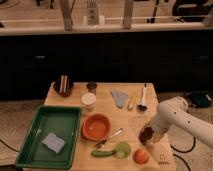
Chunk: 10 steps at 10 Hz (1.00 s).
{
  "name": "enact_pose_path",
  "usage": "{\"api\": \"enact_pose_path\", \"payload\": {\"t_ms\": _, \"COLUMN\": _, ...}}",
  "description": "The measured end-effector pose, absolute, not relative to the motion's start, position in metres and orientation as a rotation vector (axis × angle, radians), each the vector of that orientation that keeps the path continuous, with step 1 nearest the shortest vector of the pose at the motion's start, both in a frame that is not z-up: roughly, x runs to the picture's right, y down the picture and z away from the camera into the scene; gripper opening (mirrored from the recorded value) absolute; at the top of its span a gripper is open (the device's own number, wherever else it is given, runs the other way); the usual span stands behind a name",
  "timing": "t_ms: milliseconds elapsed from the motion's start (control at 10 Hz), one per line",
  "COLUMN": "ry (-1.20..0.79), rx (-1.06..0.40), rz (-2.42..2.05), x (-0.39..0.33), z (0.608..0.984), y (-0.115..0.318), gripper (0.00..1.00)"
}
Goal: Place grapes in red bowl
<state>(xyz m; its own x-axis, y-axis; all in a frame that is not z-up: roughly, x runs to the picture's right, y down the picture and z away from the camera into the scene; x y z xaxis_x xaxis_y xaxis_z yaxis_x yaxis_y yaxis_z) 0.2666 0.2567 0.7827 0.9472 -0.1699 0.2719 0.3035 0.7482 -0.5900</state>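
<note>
The grapes point(145, 135), a small dark bumpy cluster, lie on the wooden table near its right front corner. My gripper point(150, 133) is down right at the grapes, at the end of the white arm point(176, 116) that reaches in from the right; it partly covers them. The red bowl point(96, 126), round, shallow and orange-red, stands empty to the left of the grapes, near the table's middle front.
A green tray point(31, 134) with a blue sponge point(53, 142) fills the left. An orange fruit point(141, 156), a green apple point(122, 149) and a spoon point(112, 136) lie near the front. A white cup point(88, 101), a dark brown bowl point(63, 86), a grey cloth point(119, 97) and utensils point(143, 99) sit further back.
</note>
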Motion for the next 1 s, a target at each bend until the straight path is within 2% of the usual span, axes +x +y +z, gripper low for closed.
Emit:
{"api": "enact_pose_path", "payload": {"t_ms": 200, "ry": -0.209, "rx": -0.68, "rz": -0.257, "x": 0.267, "z": 0.783, "y": 0.258, "gripper": 0.49}}
{"api": "enact_pose_path", "payload": {"t_ms": 600, "ry": -0.195, "rx": -0.676, "rz": -0.269, "x": 0.284, "z": 0.763, "y": 0.252, "gripper": 0.09}}
{"api": "enact_pose_path", "payload": {"t_ms": 700, "ry": -0.19, "rx": -0.671, "rz": -0.281, "x": 0.278, "z": 0.758, "y": 0.248, "gripper": 0.03}}
{"api": "enact_pose_path", "payload": {"t_ms": 1000, "ry": -0.182, "rx": -0.66, "rz": -0.333, "x": 0.246, "z": 0.736, "y": 0.23, "gripper": 0.01}}
